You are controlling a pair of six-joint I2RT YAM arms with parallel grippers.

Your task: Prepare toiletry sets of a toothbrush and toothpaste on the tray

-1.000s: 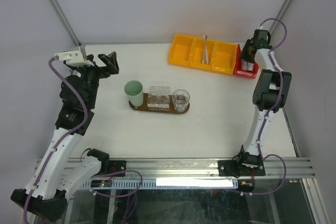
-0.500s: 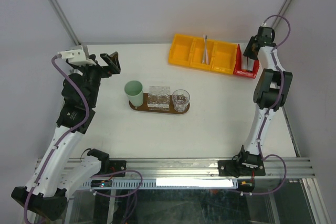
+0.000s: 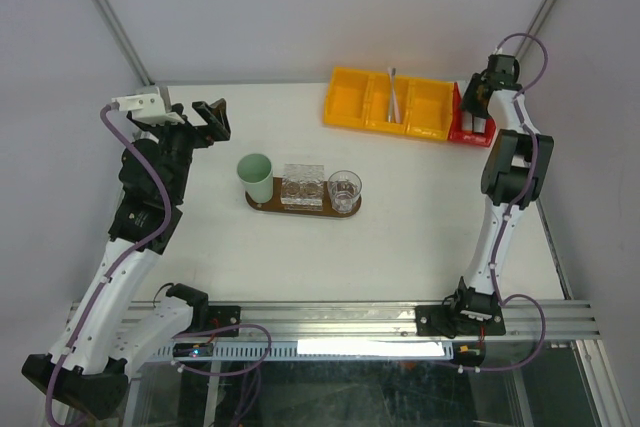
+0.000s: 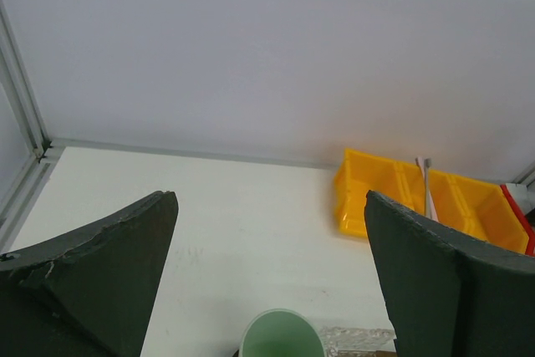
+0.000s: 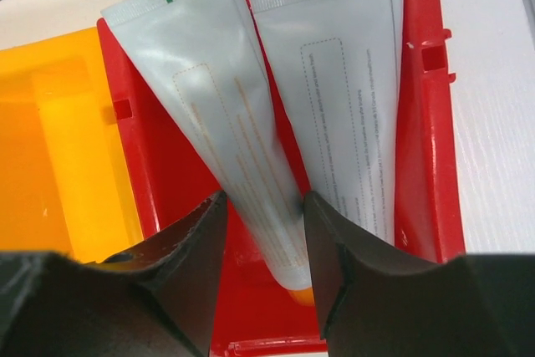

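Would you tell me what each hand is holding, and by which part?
Left hand: nothing. Right hand straddles one toothpaste tube near its cap end; grip uncertain.

Overhead rear view, left wrist toward far wall (image 4: pixel 251 56), right wrist close (yellow bin (image 3: pixel 345 97) shared)

The left arm (image 3: pixel 100 297) and right arm (image 3: pixel 495 237) are white with black joints and looping purple cables (image 3: pixel 101 122); the left gripper (image 4: pixel 269 206) has dark wedge-shaped fingers (image 4: pixel 100 282).
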